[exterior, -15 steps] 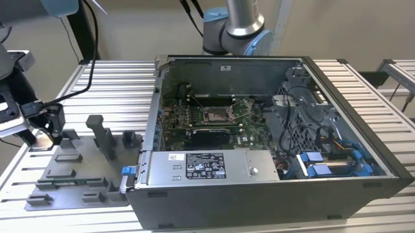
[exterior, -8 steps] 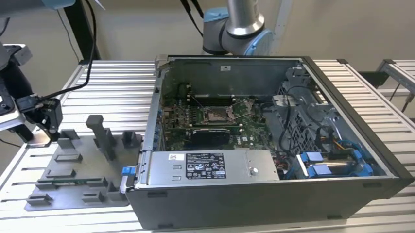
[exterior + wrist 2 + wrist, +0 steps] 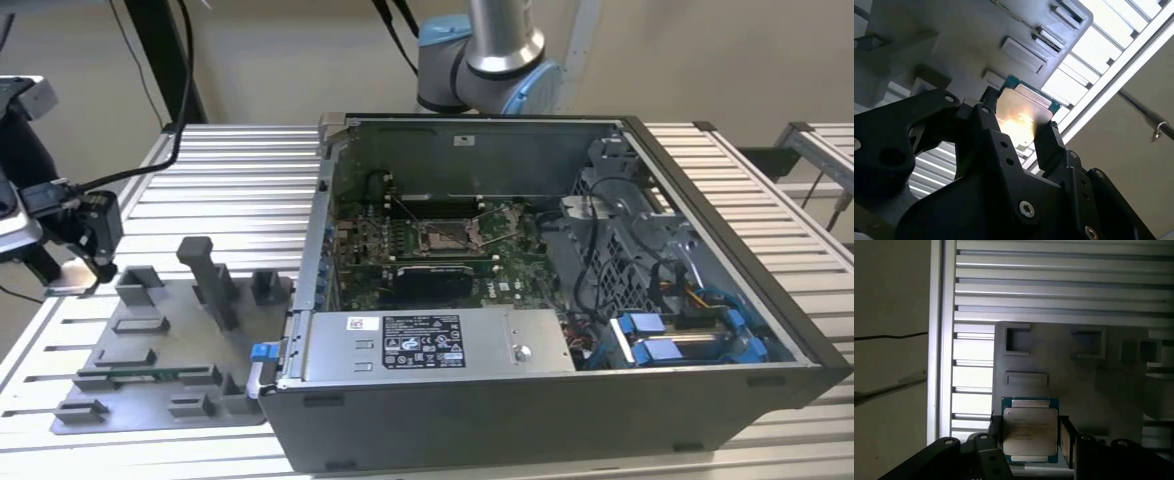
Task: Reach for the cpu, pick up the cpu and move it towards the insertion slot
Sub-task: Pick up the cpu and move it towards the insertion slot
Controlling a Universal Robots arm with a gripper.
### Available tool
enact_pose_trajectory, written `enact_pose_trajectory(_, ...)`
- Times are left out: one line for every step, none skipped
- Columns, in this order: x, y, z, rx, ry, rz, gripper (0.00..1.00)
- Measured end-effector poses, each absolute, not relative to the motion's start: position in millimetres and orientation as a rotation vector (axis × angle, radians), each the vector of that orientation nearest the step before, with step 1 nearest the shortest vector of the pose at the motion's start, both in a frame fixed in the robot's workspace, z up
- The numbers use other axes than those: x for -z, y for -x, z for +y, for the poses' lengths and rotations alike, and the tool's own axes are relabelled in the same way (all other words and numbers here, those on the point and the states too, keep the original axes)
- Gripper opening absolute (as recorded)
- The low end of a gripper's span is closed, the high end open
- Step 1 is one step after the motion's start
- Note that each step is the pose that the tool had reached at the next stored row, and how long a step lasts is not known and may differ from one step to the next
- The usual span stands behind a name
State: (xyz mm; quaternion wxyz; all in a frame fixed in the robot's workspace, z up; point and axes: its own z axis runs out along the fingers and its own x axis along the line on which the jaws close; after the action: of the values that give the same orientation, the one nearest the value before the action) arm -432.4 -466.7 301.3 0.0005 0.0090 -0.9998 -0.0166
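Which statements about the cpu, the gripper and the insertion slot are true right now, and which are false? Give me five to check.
1. The gripper holds the cpu between its fingers. True.
2. The cpu is seated in the insertion slot. False: it is in the gripper, above the grey fixture tray.
3. The computer case is open, with the green motherboard in sight. True.
4. The gripper is inside the computer case. False: it is outside, toward the exterior view's left of the case.
5. The fixture tray lies on a slatted metal table. True.
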Motion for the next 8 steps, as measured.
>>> enact_pose_trajectory(-303,432,-467,0.052,-0.028,-3.140,0.00)
enact_pose_trajectory(-305,432,-467,0.052,-0.028,-3.140,0.00)
enact_pose_trajectory(-307,432,-467,0.052,-0.029,-3.140,0.00)
enact_pose_trajectory(-308,432,-467,0.052,-0.028,-3.140,0.00)
enact_pose_trajectory(-310,432,-467,0.052,-0.028,-3.140,0.00)
enact_pose_trajectory(-312,432,-467,0.052,-0.028,-3.140,0.00)
enact_pose_trajectory(-314,432,-467,0.052,-0.028,-3.140,0.00)
enact_pose_trajectory(-316,432,-467,0.052,-0.028,-3.140,0.00)
